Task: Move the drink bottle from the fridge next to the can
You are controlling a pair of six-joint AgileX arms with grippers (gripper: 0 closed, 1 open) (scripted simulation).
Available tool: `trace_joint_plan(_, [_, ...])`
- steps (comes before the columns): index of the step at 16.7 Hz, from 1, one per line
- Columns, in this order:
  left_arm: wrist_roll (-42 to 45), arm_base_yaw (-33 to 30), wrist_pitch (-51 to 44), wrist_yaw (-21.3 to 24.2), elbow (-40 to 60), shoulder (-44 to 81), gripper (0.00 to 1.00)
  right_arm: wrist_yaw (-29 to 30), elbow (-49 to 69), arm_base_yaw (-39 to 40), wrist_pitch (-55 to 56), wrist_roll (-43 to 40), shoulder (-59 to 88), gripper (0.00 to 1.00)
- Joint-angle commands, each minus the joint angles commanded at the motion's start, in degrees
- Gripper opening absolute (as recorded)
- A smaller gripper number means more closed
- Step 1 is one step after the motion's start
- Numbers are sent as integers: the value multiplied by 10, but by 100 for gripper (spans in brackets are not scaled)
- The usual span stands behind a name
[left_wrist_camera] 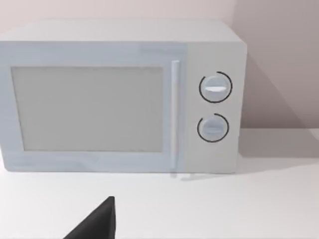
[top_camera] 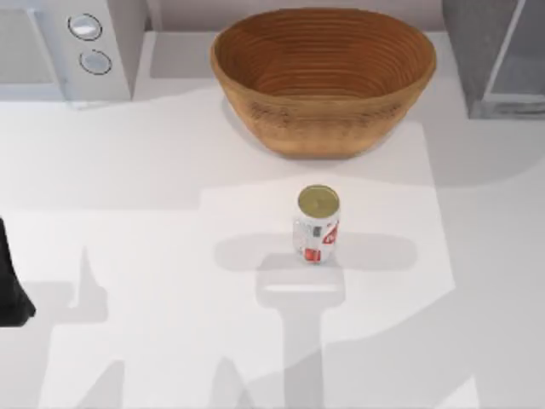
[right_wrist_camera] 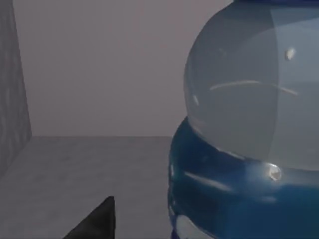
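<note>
Drink bottle (right_wrist_camera: 249,124) w/ blue label, no legible text; right end effector state unclear.

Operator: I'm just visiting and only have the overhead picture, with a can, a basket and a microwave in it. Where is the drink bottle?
Observer: The right wrist camera has the drink bottle right in front of it, with its clear body and blue label. It stands on a grey floor with grey walls around it, apparently inside the fridge.
Operator: So the right gripper is in there too?
Observer: Yes, a dark tip of the right gripper shows close beside the bottle, not yet touching it.
Operator: And what is the other arm looking at?
Observer: The left wrist camera faces the front of the microwave. Its door is shut and both knobs are in sight.
</note>
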Motion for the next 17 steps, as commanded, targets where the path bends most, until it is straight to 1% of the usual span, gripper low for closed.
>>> trace_joint_plan(3, [0, 0, 0, 0, 0, 0, 100, 5, 42, 4, -22, 0, 20, 100])
trace_joint_plan(7, [0, 0, 0, 0, 0, 0, 100, 5, 44, 4, -24, 0, 21, 100])
trace_joint_plan(17, [0, 0, 0, 0, 0, 0, 100, 5, 44, 4, -24, 0, 21, 25])
